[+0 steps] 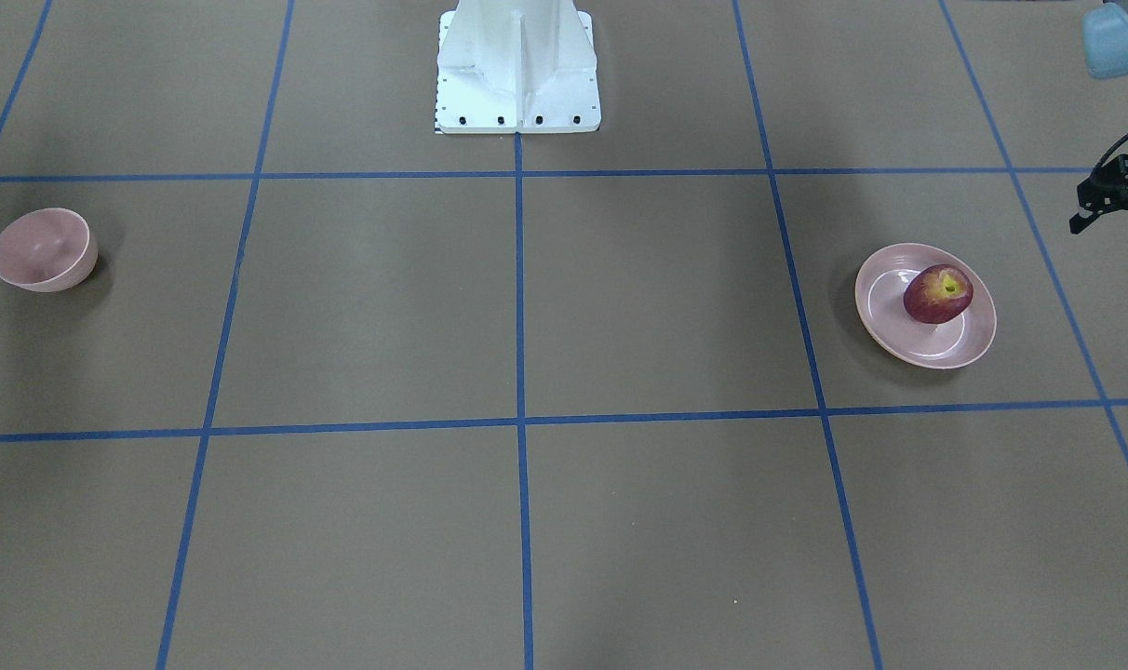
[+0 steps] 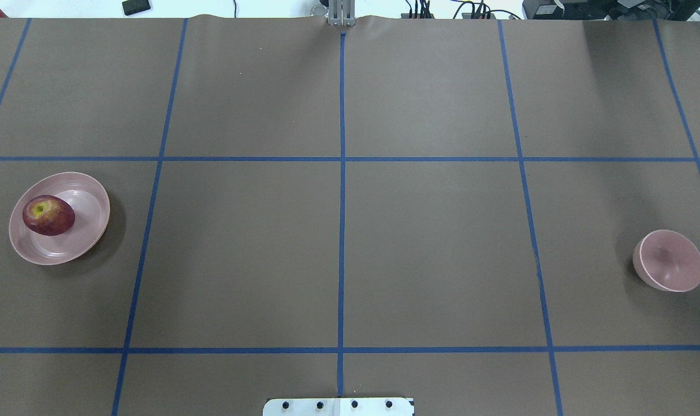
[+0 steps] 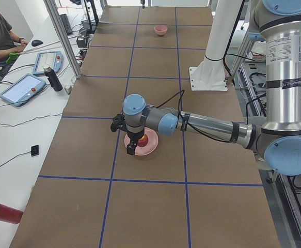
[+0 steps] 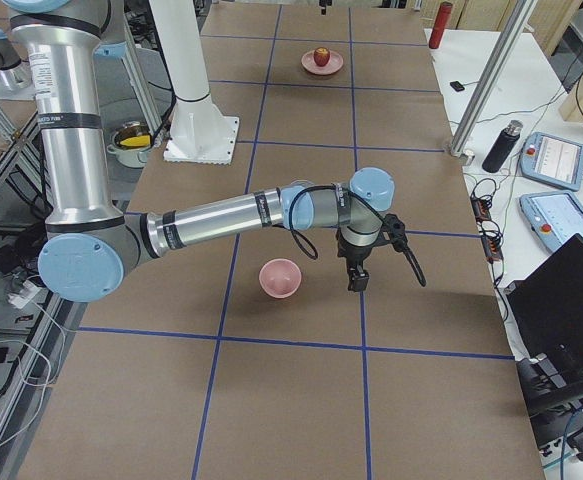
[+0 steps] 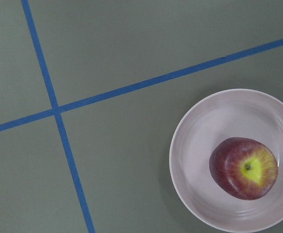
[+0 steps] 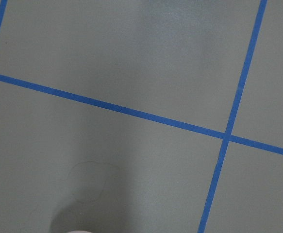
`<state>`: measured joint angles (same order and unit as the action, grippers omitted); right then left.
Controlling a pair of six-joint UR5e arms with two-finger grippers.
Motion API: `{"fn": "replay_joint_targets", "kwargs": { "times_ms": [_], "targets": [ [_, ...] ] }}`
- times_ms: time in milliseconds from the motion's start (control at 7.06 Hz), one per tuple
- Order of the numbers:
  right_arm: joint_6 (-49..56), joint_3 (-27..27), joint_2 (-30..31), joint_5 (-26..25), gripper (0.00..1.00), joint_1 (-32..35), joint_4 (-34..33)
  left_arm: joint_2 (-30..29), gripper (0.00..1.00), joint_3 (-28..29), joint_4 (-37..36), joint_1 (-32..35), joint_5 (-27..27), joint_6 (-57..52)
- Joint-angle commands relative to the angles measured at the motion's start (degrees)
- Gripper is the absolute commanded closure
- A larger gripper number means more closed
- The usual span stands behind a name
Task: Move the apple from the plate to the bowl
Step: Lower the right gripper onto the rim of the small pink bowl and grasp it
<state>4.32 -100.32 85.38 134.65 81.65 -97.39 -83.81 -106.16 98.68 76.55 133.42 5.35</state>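
Note:
The dark red apple (image 1: 937, 294) lies on the pale-pink plate (image 1: 885, 316) on my left side; both also show in the overhead view, apple (image 2: 48, 215) on plate (image 2: 90, 202), and in the left wrist view, apple (image 5: 243, 168) on plate (image 5: 199, 145). The pale-pink bowl (image 2: 669, 260) stands empty on my right side (image 1: 43, 249). My left gripper (image 1: 1115, 233) hovers above the table beside the plate, its fingers apart, holding nothing. My right gripper (image 4: 356, 275) hangs beside the bowl (image 4: 280, 278); it is open.
The white robot base (image 1: 517, 74) stands at the table's middle rear. Blue tape lines grid the brown table. Beyond the far edge are a metal post (image 3: 62, 36), a dark bottle (image 3: 52, 78), tablets and a seated operator (image 3: 0, 31).

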Motion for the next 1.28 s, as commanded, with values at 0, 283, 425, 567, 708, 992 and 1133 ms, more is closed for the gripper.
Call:
{"fn": "replay_joint_targets", "kwargs": {
  "times_ms": [0,283,425,567,708,992,1133],
  "targets": [
    [-0.01,0.03,3.19,1.14,0.00,-1.39,7.26,0.05,0.02,-0.02,0.02,0.00,-0.18,-0.07],
    [-6.37,0.21,9.87,2.19,0.00,-4.47,20.87,-0.21,0.02,-0.10,0.02,-0.09,-0.27,-0.07],
    [-14.52,-0.84,12.33,5.07,0.00,-7.44,23.89,-0.22,0.02,-0.28,0.02,-0.09,-0.27,-0.07],
    [-15.74,-0.58,16.27,4.66,0.03,-10.86,31.84,-0.22,0.02,-0.37,0.11,-0.09,-0.35,0.01],
    [-15.83,-0.32,17.70,4.66,0.06,-12.20,35.48,-0.30,0.02,-0.28,0.02,-0.09,-0.35,0.01],
    [-18.45,0.29,18.33,2.83,0.10,-15.71,35.69,-0.39,0.02,-0.10,0.02,-0.09,-0.35,1.06],
    [-18.82,1.17,18.07,-1.19,0.10,-19.65,35.69,-0.48,0.02,-0.10,0.02,-0.09,-0.35,1.16]
  ]
}}
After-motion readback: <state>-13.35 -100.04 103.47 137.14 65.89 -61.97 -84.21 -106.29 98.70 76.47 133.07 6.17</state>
